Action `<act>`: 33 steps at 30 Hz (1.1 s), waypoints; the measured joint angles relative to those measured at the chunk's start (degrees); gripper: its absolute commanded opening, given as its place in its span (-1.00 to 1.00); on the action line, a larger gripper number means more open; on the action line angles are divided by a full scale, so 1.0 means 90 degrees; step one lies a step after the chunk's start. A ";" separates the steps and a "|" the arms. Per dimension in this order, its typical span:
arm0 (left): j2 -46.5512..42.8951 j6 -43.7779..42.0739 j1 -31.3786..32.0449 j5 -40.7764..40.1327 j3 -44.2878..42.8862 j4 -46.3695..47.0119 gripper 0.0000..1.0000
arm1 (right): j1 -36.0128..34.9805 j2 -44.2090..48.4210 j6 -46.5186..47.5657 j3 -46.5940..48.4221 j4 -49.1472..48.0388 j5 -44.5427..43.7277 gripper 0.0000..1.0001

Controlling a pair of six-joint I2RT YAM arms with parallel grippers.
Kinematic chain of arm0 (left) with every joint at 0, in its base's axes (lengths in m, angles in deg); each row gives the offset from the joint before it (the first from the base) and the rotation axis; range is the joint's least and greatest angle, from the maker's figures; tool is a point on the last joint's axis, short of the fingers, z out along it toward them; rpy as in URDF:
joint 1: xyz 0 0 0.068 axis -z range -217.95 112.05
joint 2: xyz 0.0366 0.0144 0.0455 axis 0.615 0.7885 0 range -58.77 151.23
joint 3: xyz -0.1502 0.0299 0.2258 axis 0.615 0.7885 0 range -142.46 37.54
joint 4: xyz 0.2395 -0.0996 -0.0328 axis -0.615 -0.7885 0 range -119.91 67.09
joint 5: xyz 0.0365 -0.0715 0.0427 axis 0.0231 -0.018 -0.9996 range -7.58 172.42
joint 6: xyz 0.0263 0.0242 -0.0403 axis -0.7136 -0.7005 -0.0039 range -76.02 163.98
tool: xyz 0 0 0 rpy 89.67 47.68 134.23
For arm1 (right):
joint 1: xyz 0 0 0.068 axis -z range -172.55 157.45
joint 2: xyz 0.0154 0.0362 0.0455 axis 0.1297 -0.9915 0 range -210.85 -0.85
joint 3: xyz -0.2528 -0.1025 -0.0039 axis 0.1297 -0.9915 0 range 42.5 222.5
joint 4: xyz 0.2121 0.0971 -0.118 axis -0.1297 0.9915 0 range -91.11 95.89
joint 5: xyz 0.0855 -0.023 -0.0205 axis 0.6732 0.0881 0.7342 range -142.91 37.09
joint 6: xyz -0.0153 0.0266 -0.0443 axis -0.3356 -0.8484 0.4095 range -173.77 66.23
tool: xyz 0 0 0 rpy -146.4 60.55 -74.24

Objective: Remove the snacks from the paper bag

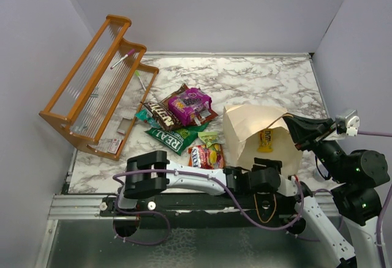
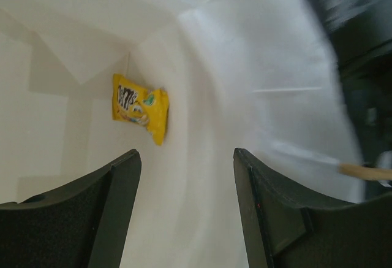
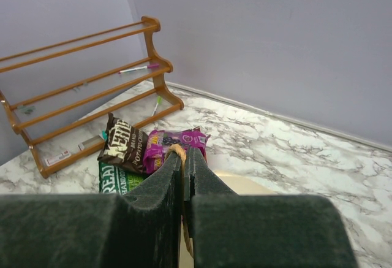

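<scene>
The right gripper (image 3: 185, 156) is pinching the cord handle (image 3: 176, 150) of the paper bag (image 1: 242, 130), plain in its wrist view and the top view. The left gripper (image 2: 187, 154) is hanging inside the mouth, jaws apart, empty, a yellow packet (image 2: 139, 107) lying ahead amid bare paper; other snacks (image 1: 184, 118) are lying outside, leftward

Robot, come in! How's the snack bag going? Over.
Left gripper open at paper bag mouth. Right gripper shut on its handle. Yellow packet inside. Nothing blocking it.
</scene>
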 measured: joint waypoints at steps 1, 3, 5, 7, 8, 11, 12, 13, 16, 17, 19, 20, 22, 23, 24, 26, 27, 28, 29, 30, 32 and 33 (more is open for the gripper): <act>0.0078 -0.0068 -0.0097 0.0002 -0.0017 -0.0039 0.30 | 0.0000 0.0000 0.0000 0.0000 0.0002 -0.0002 -0.95; 0.0165 -0.0160 -0.0282 0.0007 -0.0032 -0.0075 0.32 | 0.0000 0.0000 -0.0002 0.0017 0.0022 -0.0002 -0.95; 0.0240 -0.0214 -0.0464 0.0010 -0.0078 -0.0068 0.31 | 0.0000 0.0000 -0.0005 0.0036 0.0022 0.0000 -0.95; 0.0289 -0.0214 -0.0614 0.0015 -0.0102 -0.0022 0.30 | 0.0000 0.0000 -0.0017 0.0049 0.0022 0.0000 -0.95; 0.0306 -0.0199 -0.0663 0.0015 -0.0104 0.0000 0.29 | 0.0000 0.0000 -0.0041 0.0049 0.0022 0.0000 -0.95; 0.0369 -0.0024 -0.0712 0.0012 -0.0104 0.0073 0.28 | 0.0000 0.0000 -0.0066 0.0049 0.0022 0.0002 -0.95; 0.0393 0.0049 -0.0709 0.0012 -0.0107 0.0085 0.28 | 0.0000 0.0000 -0.0070 0.0049 0.0022 0.0002 -0.95; 0.0420 0.0160 -0.0709 0.0012 -0.0107 0.0092 0.28 | 0.0000 0.0005 -0.0087 0.0049 0.0022 0.0002 -0.95; 0.0483 0.0401 -0.0709 0.0007 -0.0107 0.0134 0.29 | 0.0000 0.0036 -0.0107 0.0049 0.0022 0.0002 -0.95; 0.0505 0.0469 -0.0714 0.0005 -0.0107 0.0148 0.30 | 0.0000 0.0049 -0.0107 0.0049 0.0019 0.0002 -0.95; 0.0546 0.0578 -0.0741 0.0007 -0.0107 0.0202 0.30 | 0.0000 0.0063 -0.0107 0.0049 0.0019 0.0007 -0.95; 0.0563 0.0617 -0.0765 0.0005 -0.0107 0.0226 0.31 | 0.0000 0.0063 -0.0107 0.0049 0.0019 0.0012 -0.95; 0.0595 0.0685 -0.0835 -0.0017 -0.0107 0.0299 0.30 | 0.0000 0.0061 -0.0109 0.0049 0.0024 0.0029 -0.95; 0.0610 0.0692 -0.0872 -0.0056 -0.0107 0.0350 0.29 | 0.0000 0.0061 -0.0117 0.0049 0.0022 0.0034 -0.95; 0.0627 0.0695 -0.0894 -0.0100 -0.0107 0.0410 0.28 | 0.0000 0.0061 -0.0134 0.0049 0.0022 0.0044 -0.95; 0.0648 0.0619 -0.0945 -0.0194 -0.0100 0.0573 0.30 | 0.0000 0.0061 -0.0170 0.0049 0.0019 0.0056 -0.95; 0.0648 0.0551 -0.0967 -0.0221 -0.0066 0.0716 0.30 | 0.0000 0.0061 -0.0177 0.0049 0.0019 0.0061 -0.95; 0.0641 0.0466 -0.0976 -0.0236 0.0010 0.0942 0.30 | 0.0000 0.0061 -0.0187 0.0051 0.0019 0.0085 -0.95; 0.0641 0.0396 -0.0979 -0.0236 0.0068 0.1076 0.30 | 0.0000 0.0061 -0.0202 0.0058 0.0019 0.0129 -0.94; 0.0641 0.0311 -0.0993 -0.0228 0.0107 0.1168 0.30 | 0.0000 0.0056 -0.0206 0.0070 0.0022 0.0177 -0.94; 0.0646 0.0187 -0.1013 -0.0199 0.0136 0.1248 0.30 | 0.0000 0.0046 -0.0206 0.0102 0.0022 0.0257 -0.95; 0.0648 0.0143 -0.1022 -0.0170 0.0136 0.1292 0.31 | 0.0000 0.0034 -0.0206 0.0129 0.0019 0.0296 -0.95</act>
